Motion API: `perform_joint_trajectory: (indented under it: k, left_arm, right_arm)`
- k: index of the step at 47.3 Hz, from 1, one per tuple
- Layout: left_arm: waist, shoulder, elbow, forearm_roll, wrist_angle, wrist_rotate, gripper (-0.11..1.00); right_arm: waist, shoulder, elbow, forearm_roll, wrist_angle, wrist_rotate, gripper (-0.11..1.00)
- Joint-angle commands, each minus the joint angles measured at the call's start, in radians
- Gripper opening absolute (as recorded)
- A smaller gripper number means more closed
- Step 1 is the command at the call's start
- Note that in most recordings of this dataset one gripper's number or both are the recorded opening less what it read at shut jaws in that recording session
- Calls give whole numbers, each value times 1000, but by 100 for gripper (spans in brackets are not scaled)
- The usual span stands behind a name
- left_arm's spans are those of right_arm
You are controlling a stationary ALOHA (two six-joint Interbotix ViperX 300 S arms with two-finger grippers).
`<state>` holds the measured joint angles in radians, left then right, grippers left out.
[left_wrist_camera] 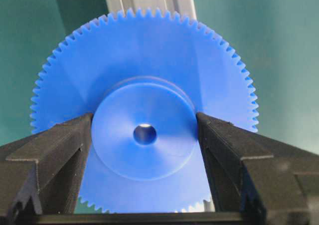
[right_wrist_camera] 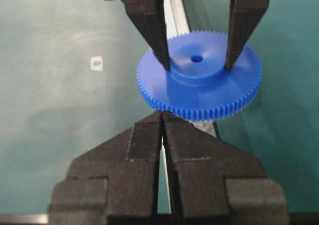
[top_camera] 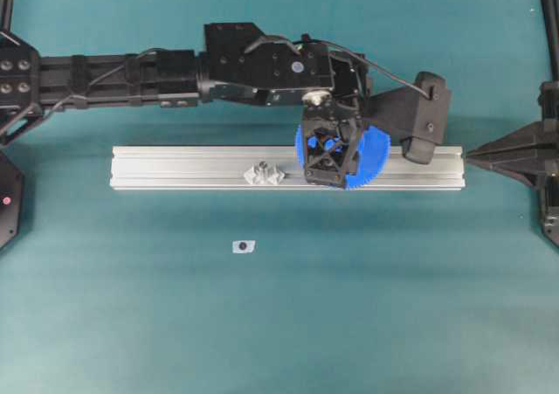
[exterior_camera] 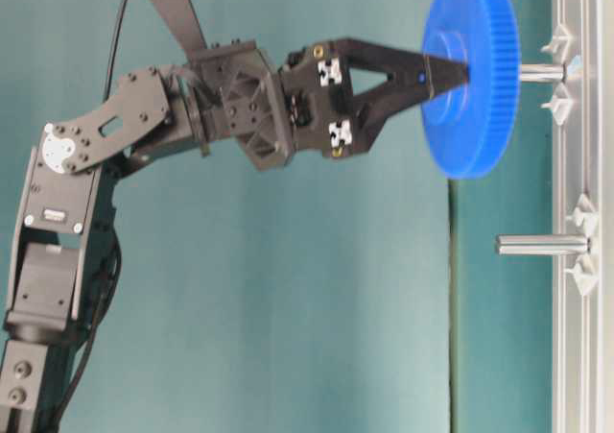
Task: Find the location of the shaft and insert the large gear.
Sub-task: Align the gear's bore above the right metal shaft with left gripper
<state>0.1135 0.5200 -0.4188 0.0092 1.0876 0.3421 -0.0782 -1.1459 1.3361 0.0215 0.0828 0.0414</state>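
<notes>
— What's closest to my right wrist camera?

— My right gripper (right_wrist_camera: 162, 116), jaws pressed together, holding nothing.

— And beyond it?

— My left gripper (right_wrist_camera: 196, 60) clamps the large gear (right_wrist_camera: 199, 80) by its raised hub, over the rail (top_camera: 175, 167).

— The shaft?

— From table level, the shaft (exterior_camera: 540, 71) stands just beneath the gear's centre, its tip near the underside; whether it has entered I can't tell.

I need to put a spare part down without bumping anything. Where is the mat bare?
Bare teal mat runs below the rail, interrupted only by a small white tag. Another open strip lies above the left arm. It is crowded at the rail's right half, where the left gripper holds the large gear over a pin, and the right gripper points in.
</notes>
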Motion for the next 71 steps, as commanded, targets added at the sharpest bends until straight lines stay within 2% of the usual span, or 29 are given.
perform_joint_trajectory:
  k: [1, 26, 59, 71]
  left_arm:
    - [3, -18, -44, -3, -6, 3, 72]
    - [23, -11, -37, -3, 35, -9, 73]
    - [87, 6, -41, -2, 2, -5, 72]
    - [89, 5, -40, -3, 8, -12, 72]
  right_arm:
    - [-2, 6, -11, 2, -5, 11, 4]
    - [-2, 0, -8, 0, -3, 12, 4]
    - [-2, -5, -5, 0, -3, 12, 4]
    - [-2, -6, -6, 2, -3, 12, 4]
